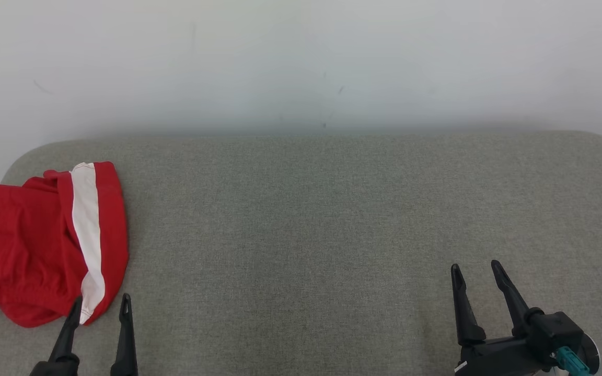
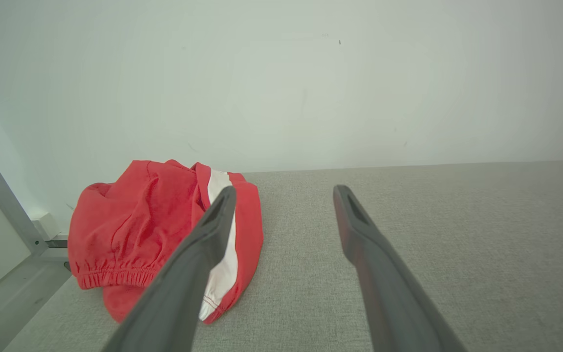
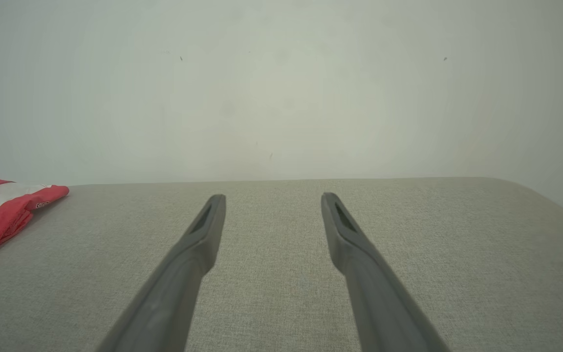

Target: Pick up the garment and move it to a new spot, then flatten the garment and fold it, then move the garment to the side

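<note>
So, one garment bunched on the pad; two grippers, left gripper and right gripper, fingers spread apart.

The garment lies bunched at the left end of the surface, near its back left corner and reaching the left edge. The wall stands directly behind the surface's back edge. The left gripper sits by the front edge just before the garment's near side, one fingertip at its hem, while the right gripper sits toward the front right, well apart from the garment.
</note>
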Robot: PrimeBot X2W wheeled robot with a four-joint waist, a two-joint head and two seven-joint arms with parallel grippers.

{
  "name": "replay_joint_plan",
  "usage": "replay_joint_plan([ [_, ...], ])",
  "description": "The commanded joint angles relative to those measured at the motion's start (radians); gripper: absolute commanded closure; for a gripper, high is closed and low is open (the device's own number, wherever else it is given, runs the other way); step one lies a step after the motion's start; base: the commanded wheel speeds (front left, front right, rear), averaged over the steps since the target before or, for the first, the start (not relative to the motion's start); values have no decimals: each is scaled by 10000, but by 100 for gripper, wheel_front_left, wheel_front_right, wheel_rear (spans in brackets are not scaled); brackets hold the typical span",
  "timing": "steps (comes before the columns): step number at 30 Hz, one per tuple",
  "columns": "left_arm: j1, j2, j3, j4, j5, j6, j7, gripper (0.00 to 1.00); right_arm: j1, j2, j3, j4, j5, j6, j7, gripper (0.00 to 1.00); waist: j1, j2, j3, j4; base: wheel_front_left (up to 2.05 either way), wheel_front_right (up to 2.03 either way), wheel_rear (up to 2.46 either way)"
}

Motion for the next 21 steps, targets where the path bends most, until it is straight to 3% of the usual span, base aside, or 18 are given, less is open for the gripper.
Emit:
replay_joint_plan([
  [1,107,41,16,-30,-61,61,14,0,28,-28,-12,33,104,-17,-11,0,0,0,-9,-3,0,0,0],
  [21,277,34,-16,-570,-429,280,813,0,67,-28,-56,-137,476,-17,385,0,0,0,-19,-112,0,0,0],
])
